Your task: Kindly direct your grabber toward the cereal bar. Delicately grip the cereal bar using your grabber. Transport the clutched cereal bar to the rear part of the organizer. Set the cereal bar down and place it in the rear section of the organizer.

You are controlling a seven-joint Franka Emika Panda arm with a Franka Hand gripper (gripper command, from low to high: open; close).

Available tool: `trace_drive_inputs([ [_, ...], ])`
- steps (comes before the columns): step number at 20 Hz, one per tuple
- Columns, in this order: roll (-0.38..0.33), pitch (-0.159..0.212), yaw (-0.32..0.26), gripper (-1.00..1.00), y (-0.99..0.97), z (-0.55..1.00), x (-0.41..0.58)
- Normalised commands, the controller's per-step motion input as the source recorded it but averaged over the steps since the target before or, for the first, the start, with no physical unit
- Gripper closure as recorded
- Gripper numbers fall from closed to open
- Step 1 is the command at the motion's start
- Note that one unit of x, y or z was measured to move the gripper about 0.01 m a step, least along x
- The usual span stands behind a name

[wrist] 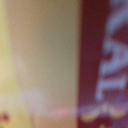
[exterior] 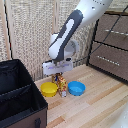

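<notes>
The cereal bar [exterior: 61,85], a yellow-orange box with red and brown print, stands upright on the wooden surface between a yellow bowl and a blue bowl. The grabber [exterior: 58,76] is straight above it, its dark fingers down around the box's top edge. The box's foot looks level with the bowls' bases. The wrist view is filled by a blurred close-up of the box [wrist: 100,60], dark red with pale letters beside a yellow band; no fingers show there. The black fabric organizer [exterior: 22,100] with its inner divider stands at the exterior view's lower left.
The yellow bowl [exterior: 49,89] and blue bowl [exterior: 76,88] sit close on either side of the box. A brown wooden dresser [exterior: 111,42] stands at the exterior view's right. A slatted wooden wall is behind.
</notes>
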Motion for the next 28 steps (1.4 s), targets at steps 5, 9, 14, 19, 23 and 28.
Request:
trace_drive_inputs([
  [5, -0.059, 0.014, 0.000, 1.00, 0.00, 0.98, 0.260],
  [9, -0.087, 0.030, -0.011, 1.00, 0.00, 0.99, 0.416],
  [14, -0.069, 0.058, -0.092, 1.00, 0.14, 0.98, 0.374],
  [19, -0.003, 0.036, -0.150, 1.00, 0.36, 0.82, 0.186],
  [23, 0.001, 0.007, -0.149, 1.00, 0.50, 0.61, 0.118],
  [28, 0.029, -0.008, -0.222, 1.00, 0.37, 0.47, -0.002],
])
